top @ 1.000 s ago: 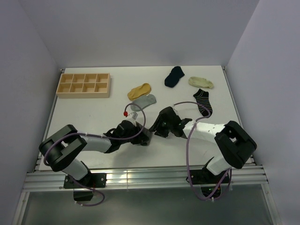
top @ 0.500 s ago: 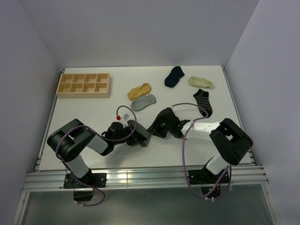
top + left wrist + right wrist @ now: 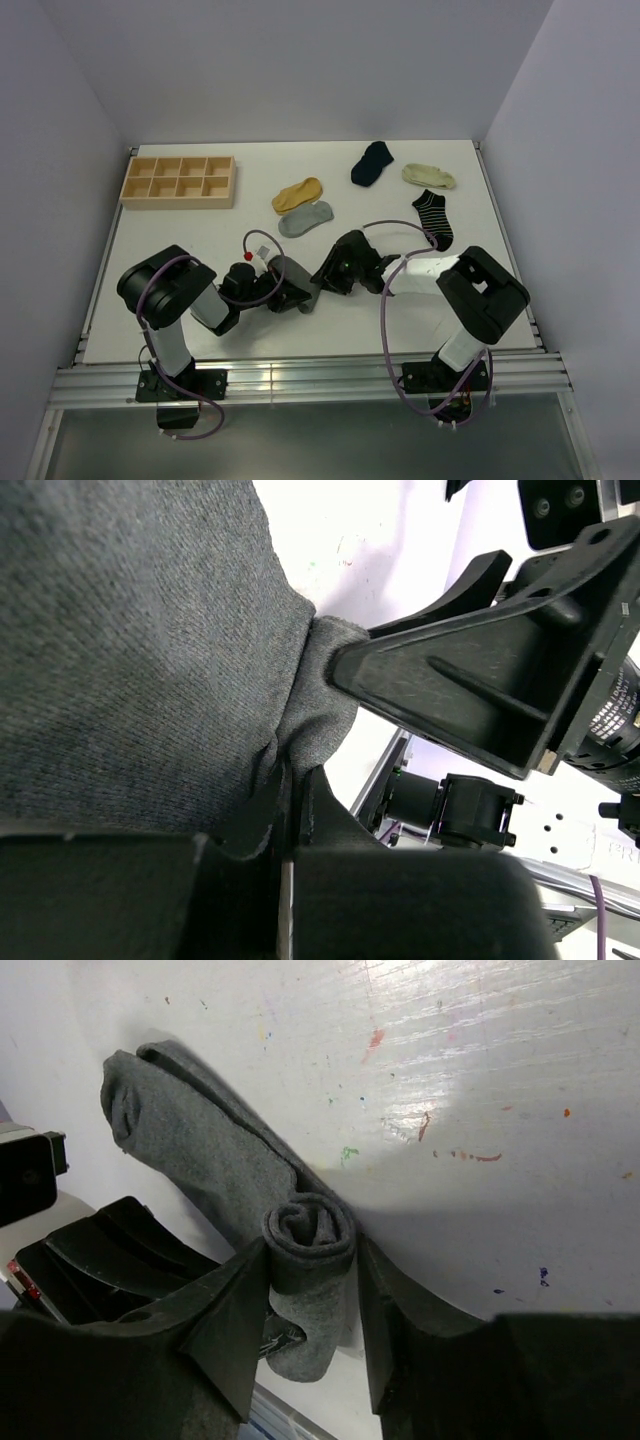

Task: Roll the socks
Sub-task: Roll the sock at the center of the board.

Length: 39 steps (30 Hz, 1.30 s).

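Observation:
A dark grey sock (image 3: 200, 1155) lies on the white table (image 3: 200, 240) between my two grippers, partly rolled. Its rolled end (image 3: 310, 1232) sits between the fingers of my right gripper (image 3: 312, 1290), which is closing on it. My left gripper (image 3: 287, 792) is shut on the sock's other part, the grey cloth (image 3: 130, 650) filling its view. In the top view the sock (image 3: 295, 275) shows between the left gripper (image 3: 290, 296) and the right gripper (image 3: 325, 280).
A wooden compartment tray (image 3: 178, 181) stands at the back left. A mustard sock (image 3: 297, 193) and a light grey sock (image 3: 305, 218) lie mid-table. A navy sock (image 3: 371, 162), a cream sock (image 3: 429, 176) and a striped sock (image 3: 433, 217) lie at the back right.
The right gripper has moved slightly left, with the dark grey sock between the grippers. The left arm has folded back toward its base, and the right arm has stretched further left.

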Tool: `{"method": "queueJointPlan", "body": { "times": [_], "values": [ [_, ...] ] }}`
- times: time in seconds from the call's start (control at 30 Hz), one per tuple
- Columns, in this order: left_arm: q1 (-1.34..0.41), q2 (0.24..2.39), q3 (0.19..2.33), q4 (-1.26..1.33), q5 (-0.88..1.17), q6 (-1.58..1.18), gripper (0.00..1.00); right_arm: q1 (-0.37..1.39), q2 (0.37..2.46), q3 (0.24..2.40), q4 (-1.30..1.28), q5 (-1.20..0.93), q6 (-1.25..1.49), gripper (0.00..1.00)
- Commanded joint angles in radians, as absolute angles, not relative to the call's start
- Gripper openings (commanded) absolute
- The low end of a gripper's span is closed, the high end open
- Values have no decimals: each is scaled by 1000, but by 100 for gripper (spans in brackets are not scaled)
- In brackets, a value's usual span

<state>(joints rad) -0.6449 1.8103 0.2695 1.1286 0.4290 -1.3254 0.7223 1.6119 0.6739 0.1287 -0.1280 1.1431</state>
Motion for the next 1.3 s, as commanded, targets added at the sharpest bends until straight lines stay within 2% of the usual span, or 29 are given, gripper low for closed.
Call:
{"method": "queueJointPlan", "body": {
  "times": [0.0,0.13,0.23,0.27,0.33,0.4,0.6,0.8,1.1,1.27],
  "values": [
    [-641,1810,267,1134,426,-1313,4,729,1643,699,137,-135,1121,46],
    [-641,1810,270,1126,425,-1308,6,730,1655,707,130,-140,1120,35],
    [-641,1810,270,1117,425,-1305,9,730,1652,713,111,-129,1109,19],
    [-641,1807,270,1112,422,-1301,10,730,1651,722,98,-123,1103,10],
    [-641,1783,264,1088,407,-1293,19,730,1643,736,54,-104,1091,0],
    [-641,1734,271,1040,391,-1261,28,730,1637,756,23,-83,1078,0],
    [-670,1531,351,674,244,-1099,47,730,1623,818,-121,-35,1054,0],
    [-799,1371,484,313,-61,-918,58,732,1631,876,-236,-9,1037,0],
    [-1066,1436,659,118,-453,-715,58,732,1652,911,-291,-26,1037,0],
    [-1181,1515,724,89,-566,-655,57,732,1663,913,-293,-35,1035,0]
  ]
}}
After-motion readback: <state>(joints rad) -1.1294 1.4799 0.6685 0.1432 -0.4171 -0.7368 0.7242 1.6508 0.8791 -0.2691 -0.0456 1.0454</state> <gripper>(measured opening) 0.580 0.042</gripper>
